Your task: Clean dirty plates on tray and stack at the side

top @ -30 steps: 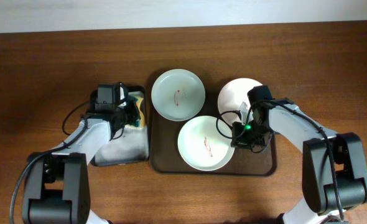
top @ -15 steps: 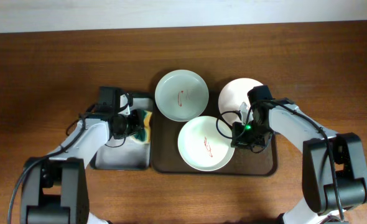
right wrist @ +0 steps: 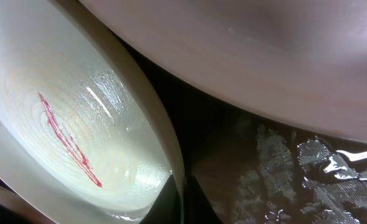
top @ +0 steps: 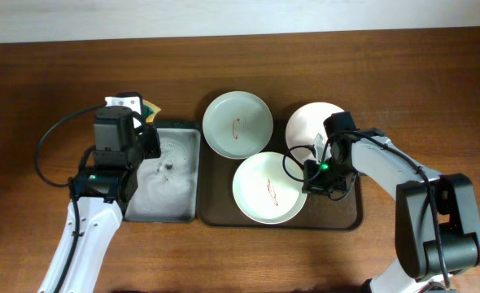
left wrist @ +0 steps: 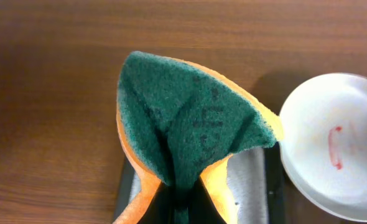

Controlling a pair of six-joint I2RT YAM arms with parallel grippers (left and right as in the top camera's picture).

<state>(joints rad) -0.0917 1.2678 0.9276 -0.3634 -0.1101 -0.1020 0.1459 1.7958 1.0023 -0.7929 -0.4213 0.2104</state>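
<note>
With all three plates (top: 237, 124) on the tray (top: 216, 197), two showing red smears and none stacked, nothing looks done yet. Left gripper (left wrist: 182, 208) clamps the folded sponge (left wrist: 183, 118) near the sponge tray (top: 167, 195), above the tray's 11 o'clock. Right gripper (right wrist: 182, 208) pinches the rim of the 6 o'clock plate (top: 268, 189).

Even, bright light overhead; glare streaks on the near plate (right wrist: 78, 124); the right wrist view is blurred close up.
</note>
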